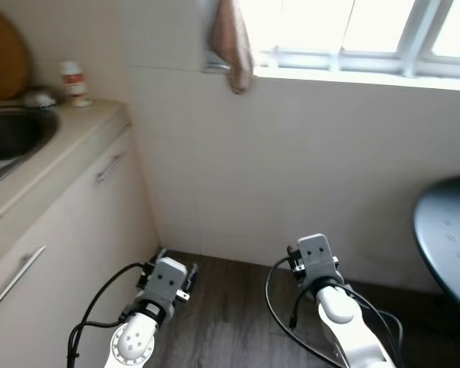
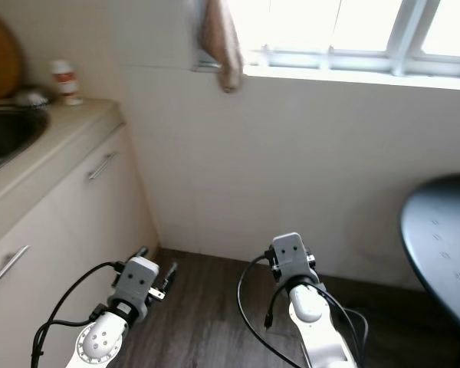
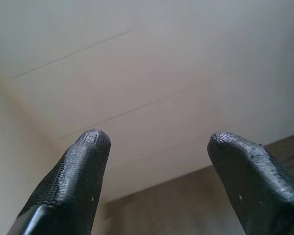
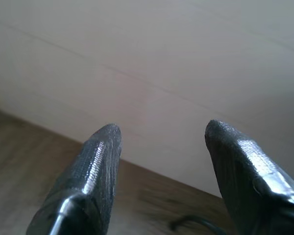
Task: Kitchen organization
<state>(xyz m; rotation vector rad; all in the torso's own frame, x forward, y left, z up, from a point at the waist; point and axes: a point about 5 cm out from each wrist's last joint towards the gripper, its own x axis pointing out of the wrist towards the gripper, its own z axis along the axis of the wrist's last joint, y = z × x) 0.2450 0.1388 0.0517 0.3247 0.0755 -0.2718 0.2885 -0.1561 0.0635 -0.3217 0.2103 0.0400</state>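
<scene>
a small white bottle with a red band [image 1: 75, 83] stands at the back of the beige counter [image 1: 57, 149], beside the steel sink [image 1: 14, 132], up and well apart from both claws. the left gripper [image 3: 154, 147] and right gripper [image 4: 161, 139] hang low over the dark wood floor [image 1: 230, 314], fingers spread apart, empty, facing the tiled wall [image 1: 291, 169]. a cloth [image 1: 231, 42] hangs by the window.

To my left runs a counter [image 1: 69, 138] with a sink [image 1: 15, 130] set in it, a small bottle [image 1: 75, 83] behind the sink by the wall, and cabinet doors [image 1: 77, 230] below. Ahead stands the wall [image 1: 307, 169], a cloth [image 1: 231, 42] hanging beside the window [image 1: 368, 34]. A round table [image 1: 448, 234] sits to my right.
</scene>
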